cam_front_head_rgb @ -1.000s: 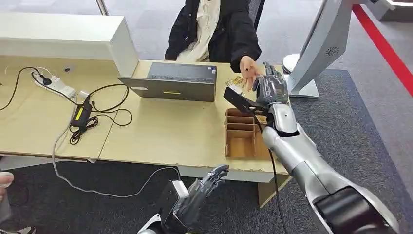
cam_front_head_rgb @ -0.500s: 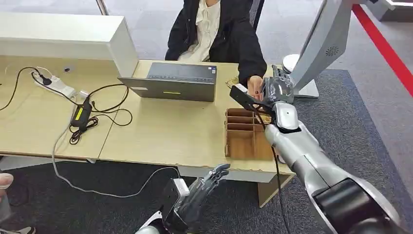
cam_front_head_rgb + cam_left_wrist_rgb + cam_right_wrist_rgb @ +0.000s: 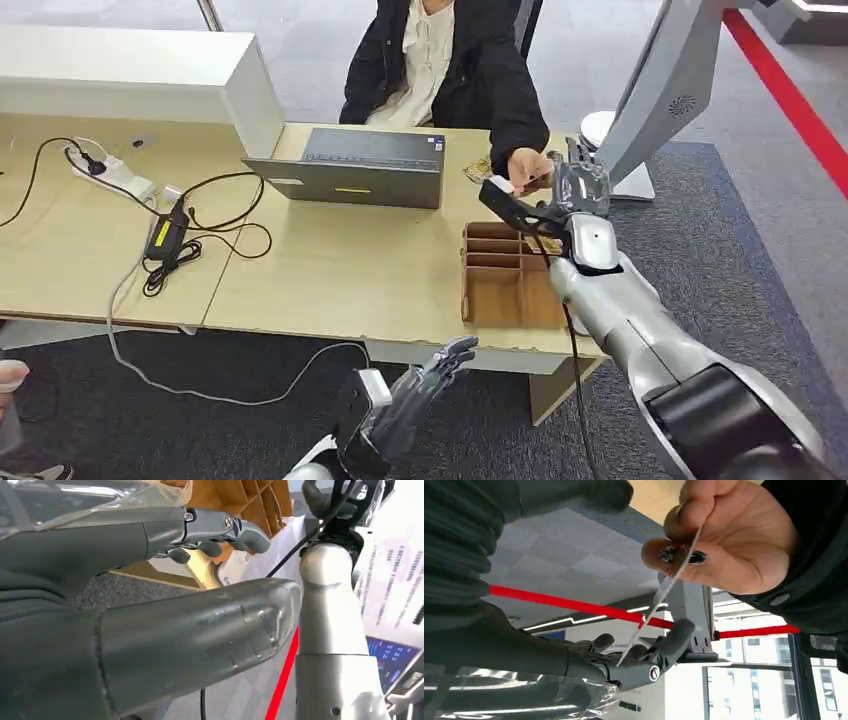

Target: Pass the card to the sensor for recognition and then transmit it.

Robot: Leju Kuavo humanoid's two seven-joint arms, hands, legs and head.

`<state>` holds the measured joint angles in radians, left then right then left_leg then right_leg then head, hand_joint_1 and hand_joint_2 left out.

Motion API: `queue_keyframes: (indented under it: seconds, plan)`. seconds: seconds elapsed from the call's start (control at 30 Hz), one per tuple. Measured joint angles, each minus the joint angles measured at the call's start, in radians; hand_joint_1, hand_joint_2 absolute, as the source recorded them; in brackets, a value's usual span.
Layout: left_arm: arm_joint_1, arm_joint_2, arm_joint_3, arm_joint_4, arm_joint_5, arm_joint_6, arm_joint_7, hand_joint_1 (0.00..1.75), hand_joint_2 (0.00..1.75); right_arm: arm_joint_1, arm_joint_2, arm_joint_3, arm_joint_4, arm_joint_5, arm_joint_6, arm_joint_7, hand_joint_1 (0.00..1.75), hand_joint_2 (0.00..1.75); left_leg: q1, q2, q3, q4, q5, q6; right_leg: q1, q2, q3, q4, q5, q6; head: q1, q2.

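card [image 3: 659,605] edge-on, face unreadable

Light wooden desk [image 3: 330,270], standing on dark grey carpet [image 3: 720,260]. Lying on top: grey laptop [image 3: 352,168] near the far edge, brown cardboard divider tray [image 3: 500,280] at the right end, white power strip [image 3: 115,175] and black tangled cables [image 3: 185,235] at the left.

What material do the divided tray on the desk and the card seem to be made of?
The divided tray looks like brown corrugated cardboard: matte, with thin walls. The card, pinched by the person's hand and touching the right hand's fingers, looks like thin stiff plastic, seen edge-on and pale; laminated paper is also possible.
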<state>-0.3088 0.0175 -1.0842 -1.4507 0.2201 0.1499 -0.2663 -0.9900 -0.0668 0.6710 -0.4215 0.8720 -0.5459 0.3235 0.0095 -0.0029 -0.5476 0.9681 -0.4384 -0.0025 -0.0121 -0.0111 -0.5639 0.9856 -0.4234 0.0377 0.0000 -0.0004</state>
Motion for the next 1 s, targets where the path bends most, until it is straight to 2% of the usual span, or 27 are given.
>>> queue_keyframes:
  seconds: [0.27, 0.37, 0.5, 0.6, 0.67, 0.7, 0.83, 1.0]
  plan:
    - [0.000, -0.005, 0.002, 0.019, -0.008, -0.004, -0.009, 0.00, 0.00, 0.000, 0.000, 0.002, 0.014, -0.020, -0.039, -0.023, 0.00, 1.75, 0.000, 0.000, 0.000, 0.000, 0.000, 0.000, 0.000, 0.000, 0.000, 0.000, 0.000, 0.000, 0.000, 0.000]
    - [0.002, -0.006, 0.003, 0.025, -0.017, -0.004, -0.009, 0.00, 0.00, 0.000, 0.001, 0.002, 0.015, -0.073, -0.090, -0.072, 0.00, 1.75, 0.000, 0.000, 0.000, 0.000, 0.000, 0.000, 0.000, 0.000, 0.000, 0.000, 0.000, 0.000, 0.000, 0.000]
    - [0.009, -0.008, 0.008, 0.028, -0.031, 0.008, 0.002, 0.00, 0.00, 0.010, 0.002, -0.013, -0.022, -0.082, -0.144, -0.160, 0.00, 1.75, 0.000, 0.000, 0.000, 0.000, 0.000, 0.000, 0.000, 0.000, 0.000, 0.000, 0.000, 0.000, 0.000, 0.000]
    - [0.016, -0.011, 0.014, 0.029, -0.040, 0.039, 0.019, 0.00, 0.00, 0.061, 0.020, -0.085, -0.118, -0.051, -0.151, -0.312, 0.00, 1.75, 0.000, 0.000, 0.000, 0.000, 0.000, 0.000, 0.000, 0.000, 0.000, 0.000, 0.000, 0.000, 0.000, 0.000]
    - [0.022, -0.012, 0.020, 0.029, -0.042, 0.056, 0.025, 0.00, 0.00, 0.099, 0.035, -0.132, -0.185, -0.111, -0.153, -0.392, 0.00, 1.75, 0.001, 0.000, 0.000, 0.000, 0.000, 0.000, 0.001, 0.000, 0.000, 0.000, 0.000, 0.000, 0.000, 0.000]
    - [0.027, -0.013, 0.023, 0.029, -0.043, 0.064, 0.027, 0.00, 0.00, 0.120, 0.041, -0.153, -0.220, -0.146, -0.154, -0.412, 0.00, 1.75, 0.001, -0.001, 0.000, 0.000, 0.000, 0.000, 0.001, 0.000, 0.000, 0.000, 0.000, 0.000, -0.001, 0.000]
    - [0.040, -0.013, 0.030, 0.029, -0.048, 0.086, 0.034, 0.00, 0.00, 0.221, 0.048, -0.201, -0.389, -0.371, -0.155, -0.419, 0.00, 1.75, 0.001, -0.001, 0.000, 0.000, 0.000, 0.000, 0.001, 0.000, 0.000, 0.000, 0.000, 0.000, 0.000, 0.000]
    - [0.049, -0.013, 0.039, 0.029, -0.053, 0.098, 0.037, 0.00, 0.00, 0.326, 0.026, -0.220, -0.559, -0.470, -0.155, -0.392, 0.00, 1.75, 0.000, 0.000, 0.000, 0.000, 0.000, 0.000, 0.000, 0.000, 0.000, -0.001, 0.000, 0.000, 0.000, 0.000]
